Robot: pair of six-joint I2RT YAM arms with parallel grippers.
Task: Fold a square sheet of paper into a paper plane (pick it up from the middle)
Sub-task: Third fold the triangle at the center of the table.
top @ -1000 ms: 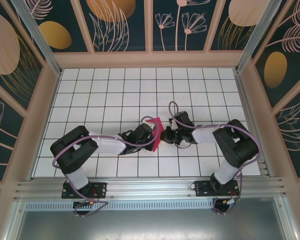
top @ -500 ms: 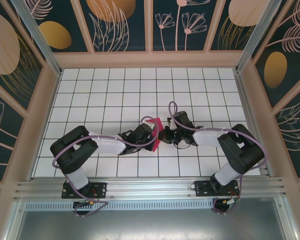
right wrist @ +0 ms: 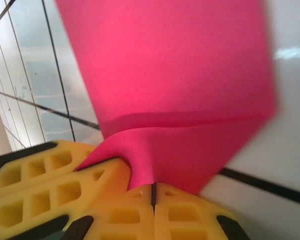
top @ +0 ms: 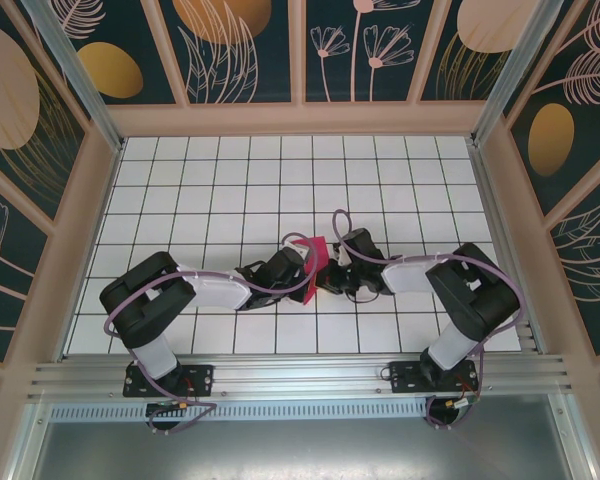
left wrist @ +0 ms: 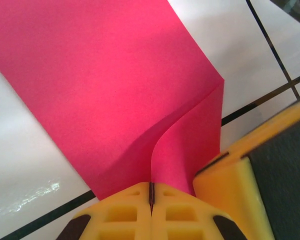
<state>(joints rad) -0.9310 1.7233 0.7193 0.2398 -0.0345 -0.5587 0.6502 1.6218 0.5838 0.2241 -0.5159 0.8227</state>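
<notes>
Folding mid-crease, I judge: left pincer (left wrist: 151, 192) clamped on the square sheet of paper (left wrist: 105, 85) from 8 o'clock, right pincer (right wrist: 153, 192) clamped from 4 o'clock. Next: press the crease onto the desk (top: 230, 190).

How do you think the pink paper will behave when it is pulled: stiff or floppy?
Probably floppy: the pink paper curls in a soft bend just above the shut left gripper. It likely takes creases well, since a sharp fold line shows above the right gripper. Being thin, it may tear if the grippers pull apart.
</notes>
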